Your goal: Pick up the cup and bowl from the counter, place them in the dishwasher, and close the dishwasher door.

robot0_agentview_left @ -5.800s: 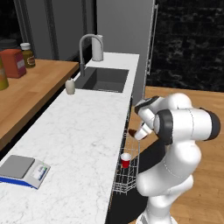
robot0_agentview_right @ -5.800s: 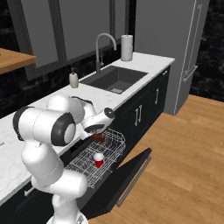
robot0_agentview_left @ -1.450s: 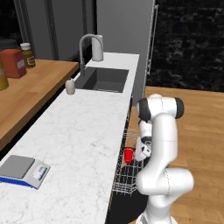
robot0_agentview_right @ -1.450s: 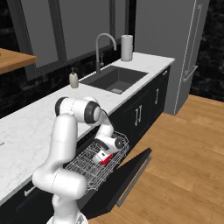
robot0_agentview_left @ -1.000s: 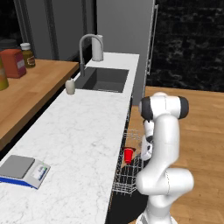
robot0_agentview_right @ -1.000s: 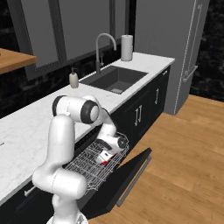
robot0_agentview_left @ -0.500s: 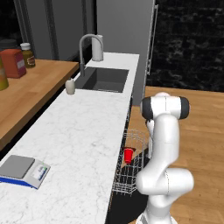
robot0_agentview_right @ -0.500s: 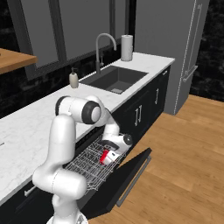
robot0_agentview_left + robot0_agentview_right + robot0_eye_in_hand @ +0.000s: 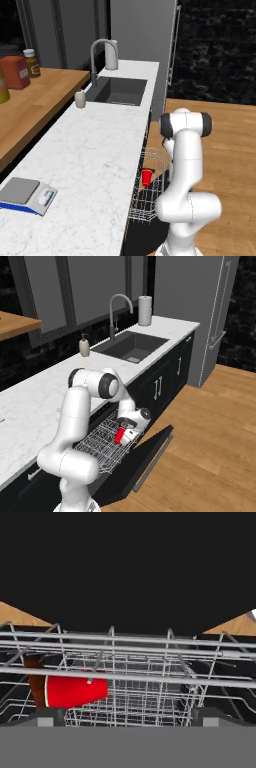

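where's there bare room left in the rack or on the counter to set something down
In the wire rack, the grid right of the red cup looks bare; the corner with the cup and the brown bowl behind it is crowded. On the counter, the long stretch between the scale and the soap bottle is free.

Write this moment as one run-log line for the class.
gripper: open, at rack | cup: in wire rack | bowl: beside cup | dishwasher door: open
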### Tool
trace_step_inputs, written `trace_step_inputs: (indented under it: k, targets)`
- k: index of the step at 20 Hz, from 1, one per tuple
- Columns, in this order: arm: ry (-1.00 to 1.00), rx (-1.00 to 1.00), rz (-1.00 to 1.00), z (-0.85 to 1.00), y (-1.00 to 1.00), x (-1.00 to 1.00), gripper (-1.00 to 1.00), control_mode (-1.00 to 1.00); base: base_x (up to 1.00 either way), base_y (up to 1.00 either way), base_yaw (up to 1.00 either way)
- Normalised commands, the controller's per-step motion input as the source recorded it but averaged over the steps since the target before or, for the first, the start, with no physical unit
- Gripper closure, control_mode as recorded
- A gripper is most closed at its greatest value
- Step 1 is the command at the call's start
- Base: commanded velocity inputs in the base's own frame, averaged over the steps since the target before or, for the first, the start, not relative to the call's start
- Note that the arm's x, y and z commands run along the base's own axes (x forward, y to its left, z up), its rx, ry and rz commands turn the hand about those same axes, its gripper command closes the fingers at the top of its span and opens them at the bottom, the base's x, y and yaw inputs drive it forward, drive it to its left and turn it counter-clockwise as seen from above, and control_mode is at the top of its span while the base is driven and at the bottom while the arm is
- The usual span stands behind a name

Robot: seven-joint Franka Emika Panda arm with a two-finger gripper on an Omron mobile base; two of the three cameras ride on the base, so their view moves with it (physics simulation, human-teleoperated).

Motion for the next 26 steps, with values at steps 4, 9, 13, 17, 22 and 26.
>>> trace_step_inputs:
  k: [4, 9, 13, 17, 22, 26]
  targets:
    - [0.04, -0.06, 0.0, -0.42, -0.04, 0.1, -1.0, -1.0, 0.0, 0.0, 0.0]
    - [0.04, -0.05, 0.0, -0.29, -0.18, 0.02, -1.0, -1.0, 0.0, 0.0, 0.0]
    - [0.04, -0.05, 0.0, -0.32, -0.08, 0.18, -1.0, -1.0, 0.0, 0.0, 0.0]
    - [0.04, -0.04, 0.0, -0.36, 0.0, 0.27, -1.0, -1.0, 0.0, 0.0, 0.0]
    - [0.03, -0.03, 0.0, -0.42, 0.0, 0.32, -1.0, -1.0, 0.0, 0.0, 0.0]
    - [0.02, -0.02, 0.0, -0.49, -0.04, 0.3, -1.0, -1.0, 0.0, 0.0, 0.0]
